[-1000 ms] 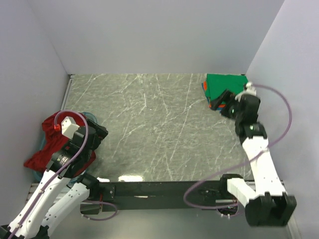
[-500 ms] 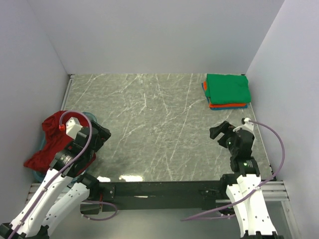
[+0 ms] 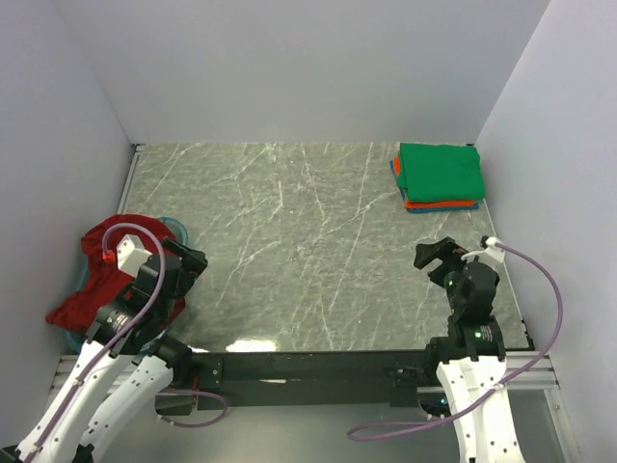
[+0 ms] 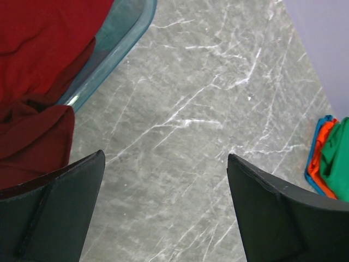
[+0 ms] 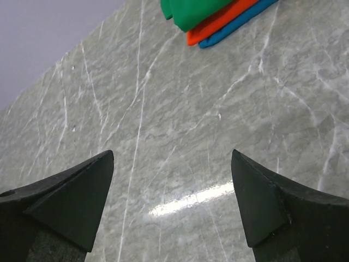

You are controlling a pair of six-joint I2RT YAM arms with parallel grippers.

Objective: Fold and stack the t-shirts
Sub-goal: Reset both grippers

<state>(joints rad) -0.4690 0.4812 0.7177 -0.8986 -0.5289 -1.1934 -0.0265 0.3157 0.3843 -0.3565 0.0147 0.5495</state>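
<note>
Gaping empty, right gripper (image 5: 172,154), folded t-shirt stack (image 3: 440,174) well beyond it, left gripper (image 4: 166,154) gaping beside red t-shirt (image 3: 70,311)

You saw a grey, white-veined tabletop (image 3: 289,241); t-shirts (image 3: 440,172) green, orange and blue at two o'clock; a dark red t-shirt (image 3: 82,289) at eight.

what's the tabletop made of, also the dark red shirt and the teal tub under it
The tabletop looks like grey stone or a stone-print laminate: white veins, and polished, since it mirrors a light streak. The dark red shirt is soft matte cloth, slumped in folds. The teal tub is likely translucent plastic, with a glossy highlight on its rim.
</note>
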